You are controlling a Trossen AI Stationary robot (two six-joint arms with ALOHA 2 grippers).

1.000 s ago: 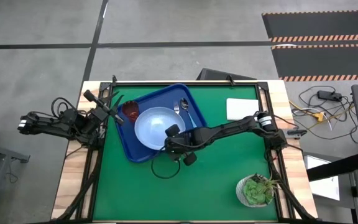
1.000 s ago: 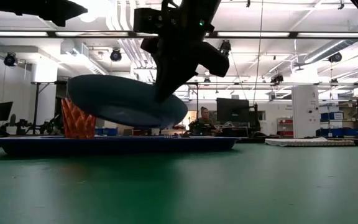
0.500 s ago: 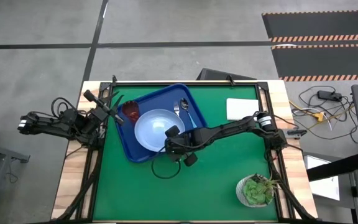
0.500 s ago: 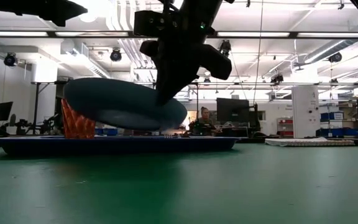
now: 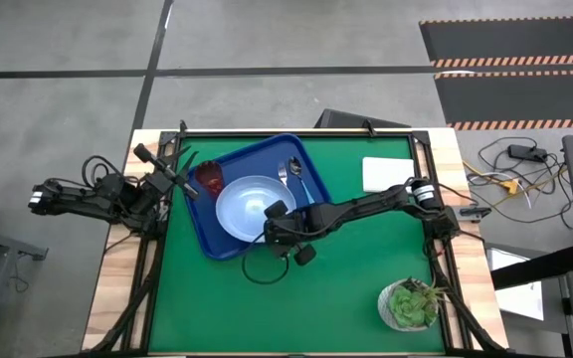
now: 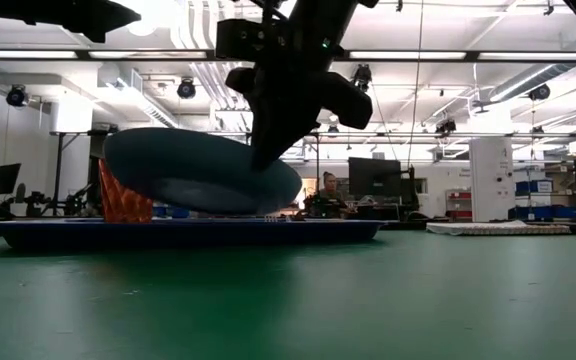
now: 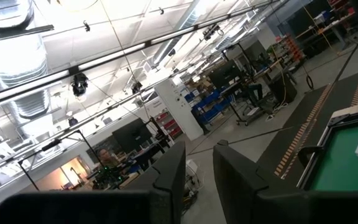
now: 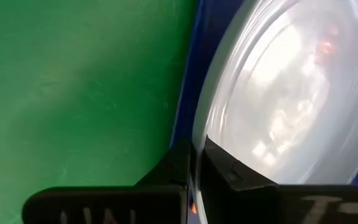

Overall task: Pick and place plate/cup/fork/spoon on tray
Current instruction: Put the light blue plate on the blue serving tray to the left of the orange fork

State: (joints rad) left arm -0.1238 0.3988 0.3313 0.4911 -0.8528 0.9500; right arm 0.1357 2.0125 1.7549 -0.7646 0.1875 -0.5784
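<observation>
Gripping the plate (image 5: 250,206) by its near rim, the right claw (image 5: 278,223) holds it tilted just above the tray (image 5: 214,242) — cup (image 5: 210,179), fork (image 5: 284,173) and spoon (image 5: 296,169) already lie there. Best to lower slowly, level the plate, then let go. The left claw (image 7: 199,171) waits, narrowly parted, off the green worktop (image 5: 346,288).

The plate (image 8: 291,93) looks like glossy, smooth light-blue plastic, mirroring the ceiling lights. The tray (image 5: 229,246) is smooth dark-blue plastic with a slight sheen, and the cup (image 6: 123,195) is translucent with a faceted wall. The green table surface (image 5: 346,288) is matt, framed by pale bare wood (image 5: 107,298).
</observation>
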